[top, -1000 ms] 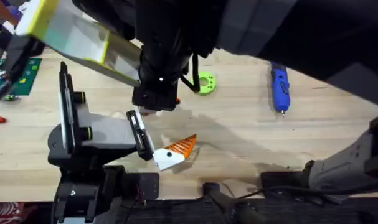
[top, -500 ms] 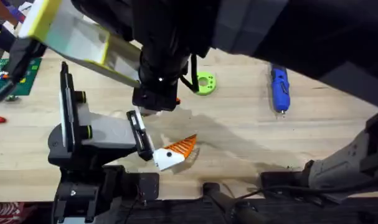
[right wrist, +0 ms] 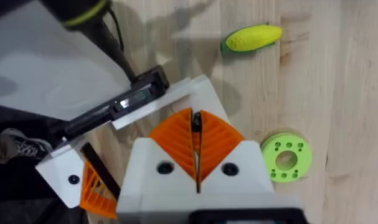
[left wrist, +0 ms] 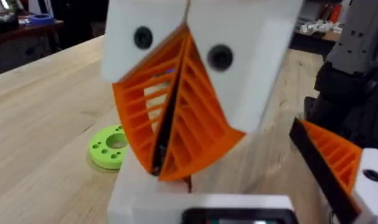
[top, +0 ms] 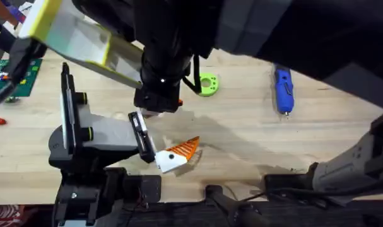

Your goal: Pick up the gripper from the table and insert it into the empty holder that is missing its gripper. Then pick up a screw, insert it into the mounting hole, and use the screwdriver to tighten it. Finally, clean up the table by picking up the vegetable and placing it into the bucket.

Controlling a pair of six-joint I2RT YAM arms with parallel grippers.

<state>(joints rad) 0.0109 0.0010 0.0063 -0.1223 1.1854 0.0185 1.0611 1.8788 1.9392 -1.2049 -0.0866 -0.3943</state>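
The right gripper (right wrist: 195, 127) has its two white fingers pressed together, orange ribbed pads (right wrist: 220, 140) pinching a small dark screw between their tips. It hangs just above the white bar at the front of the left gripper (top: 172, 157), tips pointing down at it. From the left wrist the same pads come to a point right at that bar.

On the left gripper I can make out one white finger with an orange wedge (left wrist: 335, 158), off to one side of the bar. I can't tell how that gripper's fingers stand, or whether this finger is the piece to be fitted. From overhead, that white and orange tip lies low over the table (top: 254, 139), toward its near edge, at the end of the left arm.

A lime-green ring (top: 208, 84) with holes lies flat on the wood a little beyond the two grippers. The vegetable (right wrist: 252, 37), a small yellow ear of corn with a green end, lies on the planks past the ring, apart from it. The screwdriver (top: 282, 88) lies well off to the right on the tabletop, with its thin bit pointing toward the near edge.
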